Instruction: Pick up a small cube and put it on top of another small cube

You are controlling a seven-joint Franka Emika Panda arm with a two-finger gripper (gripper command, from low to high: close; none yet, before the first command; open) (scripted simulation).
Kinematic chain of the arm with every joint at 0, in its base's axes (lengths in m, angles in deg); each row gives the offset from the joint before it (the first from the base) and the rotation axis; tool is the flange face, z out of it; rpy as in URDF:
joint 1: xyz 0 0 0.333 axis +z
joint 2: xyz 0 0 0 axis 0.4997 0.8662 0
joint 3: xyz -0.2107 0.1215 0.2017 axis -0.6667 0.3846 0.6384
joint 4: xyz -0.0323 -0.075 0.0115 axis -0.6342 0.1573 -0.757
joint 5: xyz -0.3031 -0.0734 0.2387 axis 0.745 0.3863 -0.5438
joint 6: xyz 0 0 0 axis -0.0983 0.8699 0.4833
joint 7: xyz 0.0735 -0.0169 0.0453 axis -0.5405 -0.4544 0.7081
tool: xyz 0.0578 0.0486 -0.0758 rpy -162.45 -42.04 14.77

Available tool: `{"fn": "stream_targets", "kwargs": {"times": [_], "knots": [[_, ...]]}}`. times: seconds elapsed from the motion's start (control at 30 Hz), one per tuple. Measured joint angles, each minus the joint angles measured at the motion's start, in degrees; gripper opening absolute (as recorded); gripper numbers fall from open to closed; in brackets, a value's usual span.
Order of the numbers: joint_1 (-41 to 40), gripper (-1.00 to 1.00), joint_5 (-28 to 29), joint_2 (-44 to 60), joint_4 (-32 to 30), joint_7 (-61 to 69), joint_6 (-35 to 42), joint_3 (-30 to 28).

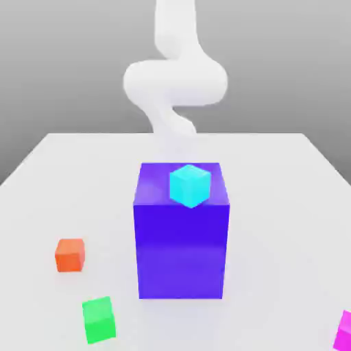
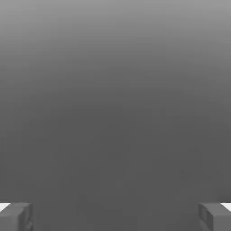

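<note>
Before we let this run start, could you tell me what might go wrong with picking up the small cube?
1. The magenta cube sits at the picture's lower right edge, partly cut off in the exterior view; a nudge might push it out of view.
2. The big blue-violet block stands between arm and cube, so a low approach may hit it.

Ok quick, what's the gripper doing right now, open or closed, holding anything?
Gripper: open, fingers spread wide apart, nothing between them.
</note>
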Motion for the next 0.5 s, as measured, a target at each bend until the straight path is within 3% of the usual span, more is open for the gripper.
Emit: {"fn": "stream_targets", "kwargs": {"times": [0.5], "knots": [[7.4, 0.00, 3.2, 31.5, 3.5, 9.5, -7.5, 6.6]]}}
